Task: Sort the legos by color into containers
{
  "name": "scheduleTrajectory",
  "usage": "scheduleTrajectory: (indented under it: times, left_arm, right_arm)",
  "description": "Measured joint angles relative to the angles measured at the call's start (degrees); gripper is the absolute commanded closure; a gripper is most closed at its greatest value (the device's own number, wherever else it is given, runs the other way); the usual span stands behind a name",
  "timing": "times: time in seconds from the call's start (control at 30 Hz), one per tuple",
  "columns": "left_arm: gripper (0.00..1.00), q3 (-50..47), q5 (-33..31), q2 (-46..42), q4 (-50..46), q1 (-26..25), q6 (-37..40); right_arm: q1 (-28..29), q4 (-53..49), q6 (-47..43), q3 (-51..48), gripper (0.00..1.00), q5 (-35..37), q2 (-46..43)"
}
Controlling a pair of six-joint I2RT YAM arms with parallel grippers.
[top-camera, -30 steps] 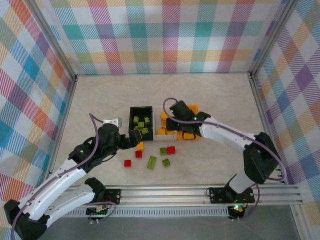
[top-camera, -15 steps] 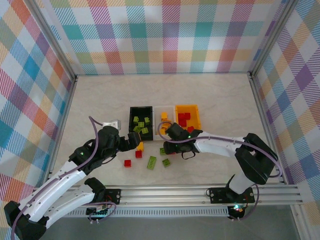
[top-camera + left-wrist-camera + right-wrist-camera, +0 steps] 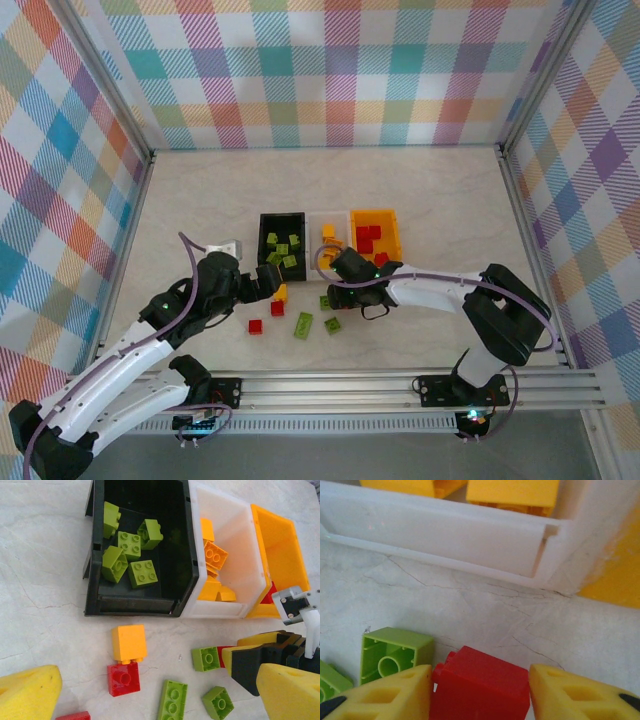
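Right pincer (image 3: pixel 480 694) grips red lego (image 3: pixel 479 674) beside white bin (image 3: pixel 445 535)

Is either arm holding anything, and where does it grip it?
The right gripper pinches a red brick by its opposite sides; the left gripper holds nothing.

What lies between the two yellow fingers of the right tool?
A red brick, with both fingers against it, as the right wrist view shows.

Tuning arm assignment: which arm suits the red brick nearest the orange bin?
Right. The right end effector flanks the red brick, close to the orange bin holding reds. The left end effector is open, farther left by a yellow brick.
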Motion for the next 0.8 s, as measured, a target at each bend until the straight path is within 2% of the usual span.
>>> scheduleTrajectory:
  times: [0.2, 0.43, 0.63, 0.8]
  left_arm:
    - [0.00, 0.00, 0.02, 0.13, -0.76, 0.00, 0.00]
    - [0.00, 0.00, 0.04, 0.98, -0.83, 0.00, -0.17]
    - [0.00, -0.15, 0.00, 0.98, -0.96, 0.00, -0.39]
    - [0.00, -1.51, 0.04, 1.11, -1.14, 0.00, -0.85]
  right_arm:
    - [0.00, 0.07, 0.96, -2.93, 0.66, 1.73, -3.41]
    - [-1.09, -3.69, 0.74, -4.35, 0.67, 3.58, -9.16]
    - [-9.14, -6.84, -1.51, -2.14, 0.66, 3.78, -17.44]
    - [-17.51, -6.38, -4.68, 5.51, 0.66, 3.37, -13.94]
